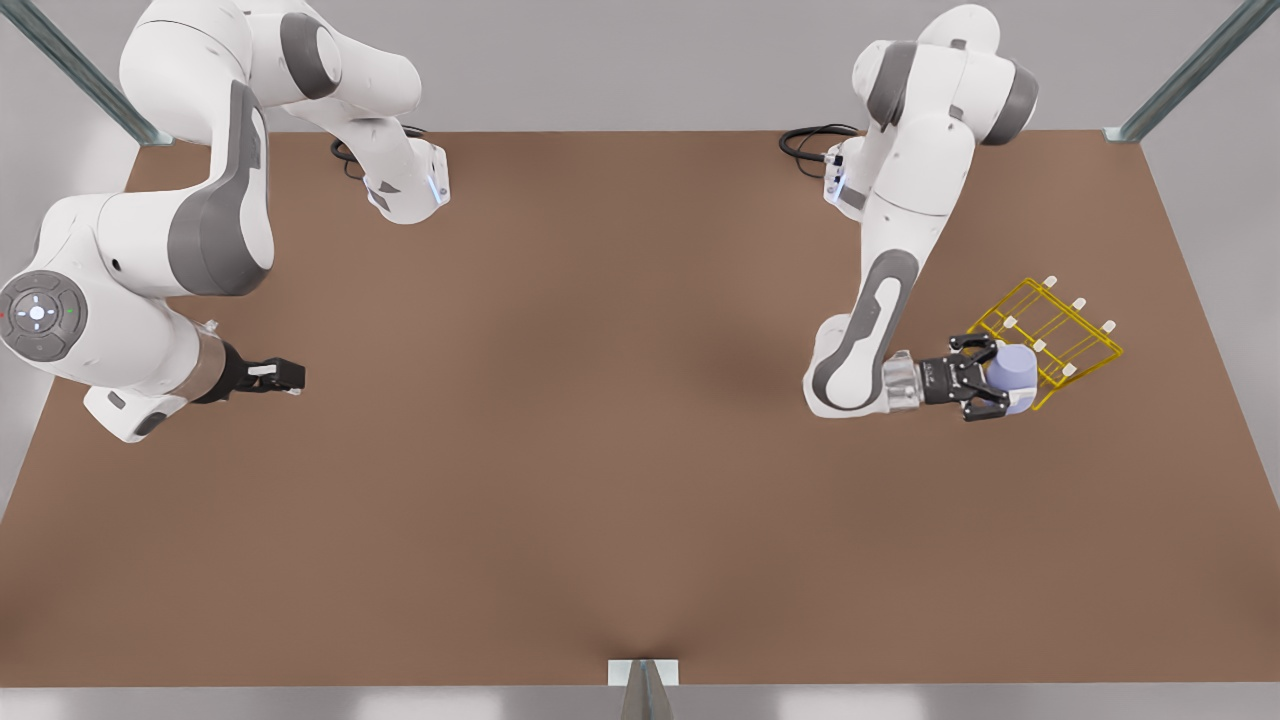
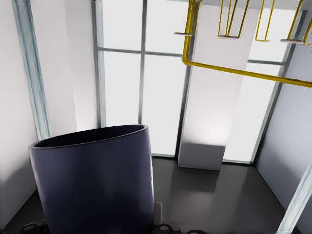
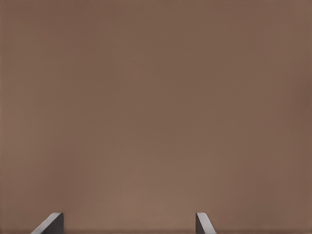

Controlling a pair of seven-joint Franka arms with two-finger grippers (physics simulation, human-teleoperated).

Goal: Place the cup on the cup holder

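Note:
The lavender-blue cup sits between the fingers of my left gripper, which is shut on it at the front view's right. It hangs over the near corner of the yellow wire cup holder, whose white-tipped pegs stand just beyond. In the left wrist view the cup looks dark and close, with the cup holder's yellow bar past its rim. My right gripper waits at the front view's left, low over the brown table, open, with both fingertips showing in the right wrist view and nothing held.
The brown table stretches wide between the two arms. Black cables lie by the arm bases at the back edge. Metal frame posts stand at the back corners, and a bracket sits at the front edge.

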